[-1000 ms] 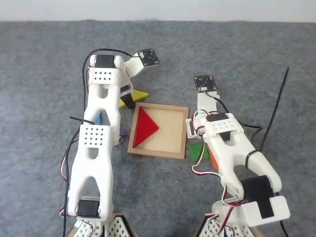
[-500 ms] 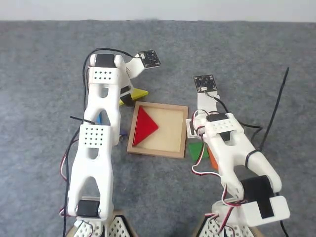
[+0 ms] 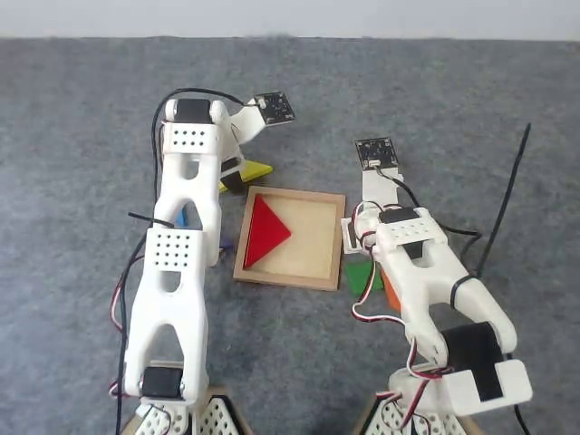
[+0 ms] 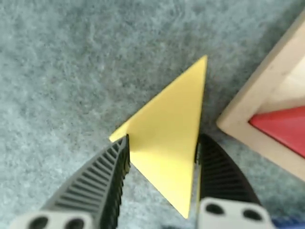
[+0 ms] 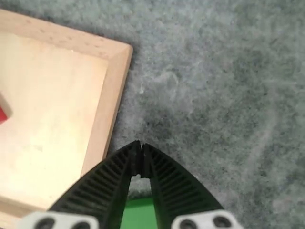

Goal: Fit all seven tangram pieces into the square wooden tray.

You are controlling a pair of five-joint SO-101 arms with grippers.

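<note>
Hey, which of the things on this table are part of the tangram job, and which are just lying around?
Part of the job: wooden tray; red triangle inside it; yellow triangle, gripped by the left gripper; green piece by the shut right gripper; orange piece and blue piece, partly hidden under the arms.

Just lying about: grey carpet; loose black cable.
</note>
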